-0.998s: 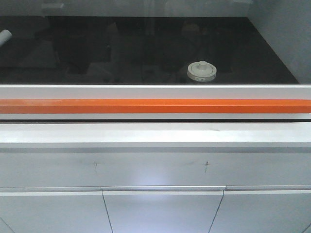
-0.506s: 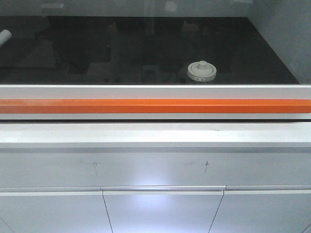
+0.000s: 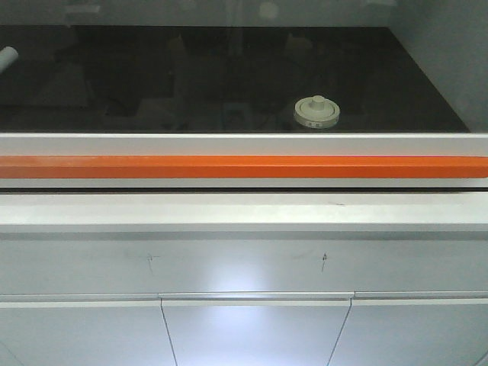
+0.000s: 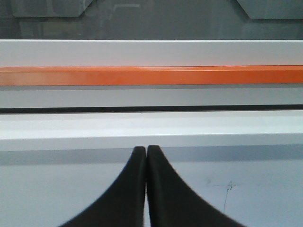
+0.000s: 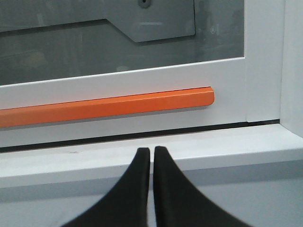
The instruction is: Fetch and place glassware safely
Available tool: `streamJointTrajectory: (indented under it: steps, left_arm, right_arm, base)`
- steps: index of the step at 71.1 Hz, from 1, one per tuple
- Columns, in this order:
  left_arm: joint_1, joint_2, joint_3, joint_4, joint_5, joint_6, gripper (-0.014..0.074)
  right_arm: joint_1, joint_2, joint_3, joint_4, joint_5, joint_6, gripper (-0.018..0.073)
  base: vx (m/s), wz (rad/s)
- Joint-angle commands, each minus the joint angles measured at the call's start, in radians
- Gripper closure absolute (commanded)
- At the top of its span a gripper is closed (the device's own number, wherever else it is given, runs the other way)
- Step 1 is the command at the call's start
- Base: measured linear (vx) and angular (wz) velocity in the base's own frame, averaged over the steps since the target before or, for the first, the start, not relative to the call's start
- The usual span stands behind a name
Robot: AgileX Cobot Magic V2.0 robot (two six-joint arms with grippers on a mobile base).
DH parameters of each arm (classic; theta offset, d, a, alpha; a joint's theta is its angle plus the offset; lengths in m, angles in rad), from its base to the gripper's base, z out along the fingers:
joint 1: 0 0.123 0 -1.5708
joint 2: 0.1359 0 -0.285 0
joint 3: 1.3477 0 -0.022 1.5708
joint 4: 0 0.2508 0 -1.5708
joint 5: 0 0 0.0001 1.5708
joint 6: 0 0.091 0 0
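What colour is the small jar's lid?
Cream-white round knobbed lid, shown best in the front-facing view.

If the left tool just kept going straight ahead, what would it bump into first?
Probably the white ledge right ahead of the shut left tool. If it cleared that, it would meet the orange bar behind. Depth is hard to judge.

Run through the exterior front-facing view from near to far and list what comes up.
Cabinet doors → white ledge → orange bar → lidded glass jar on the black surface → white cylinder end at the left edge.
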Motion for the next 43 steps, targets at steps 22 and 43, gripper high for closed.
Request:
streamJointTrajectory:
  steps: [22,43]
  left_arm:
    - [0.005,-0.002,0.025,-0.001,-0.075,-0.011,0.0603]
    - [0.005,-0.002,0.025,-0.003,-0.086,-0.012,0.0603]
  right_arm:
    - [-0.001,-0.013,0.018,-0.009,-0.080,0.001,0.0560]
    - [-0.001,-0.013,0.018,-0.009,-0.087,0.001,0.0560]
  base:
    - [0.00,0.00]
    - [0.00,0.00]
